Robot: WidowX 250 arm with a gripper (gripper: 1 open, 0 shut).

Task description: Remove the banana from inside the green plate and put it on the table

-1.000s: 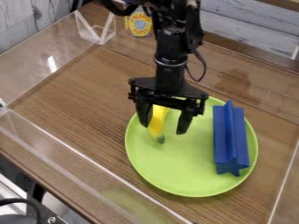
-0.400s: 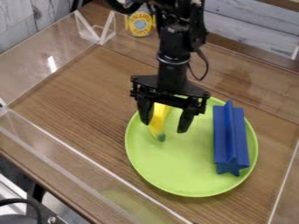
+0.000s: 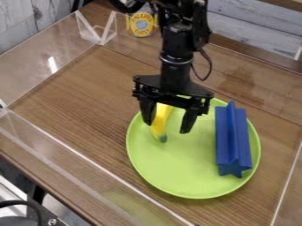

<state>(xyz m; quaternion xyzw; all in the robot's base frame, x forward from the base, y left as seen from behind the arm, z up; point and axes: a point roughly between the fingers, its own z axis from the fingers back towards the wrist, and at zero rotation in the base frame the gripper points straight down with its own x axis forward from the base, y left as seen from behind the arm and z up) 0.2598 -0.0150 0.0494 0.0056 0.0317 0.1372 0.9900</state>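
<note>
The banana (image 3: pixel 157 124) lies inside the green plate (image 3: pixel 177 172), on the plate's left half, close to its far-left rim. It is yellow and runs roughly from the rim toward the plate's middle, its near end pointing down toward the camera.

Starting at the left of the plate: the bench (image 3: pixel 83 97) shows bare brown wood grain there, with clear acrylic walls standing along its left and near edges. A small clear stand sits on the bench well beyond the plate, toward the far-left corner, and just right of it stands a yellow-and-blue round thing I cannot make out.

Over the plate's left half, my hand (image 3: pixel 167 124) points straight down above the banana. My two black fingers are spread wide, one on the left of the banana and one on its right, so the fruit sits between them. I have hold of nothing; the tips reach down near the plate's surface, but I cannot tell whether they touch the plate or the banana. My dark arm rises from the hand up and out of the top of the view.

On the plate's right half lies a long blue block (image 3: pixel 231 139), stretched from the plate's far-right rim toward its near-right rim, well apart from the banana and clear of my right finger.

Right of the plate, the bench carries on as bare wood, with a glossy reflection beyond the plate's far-right rim.
</note>
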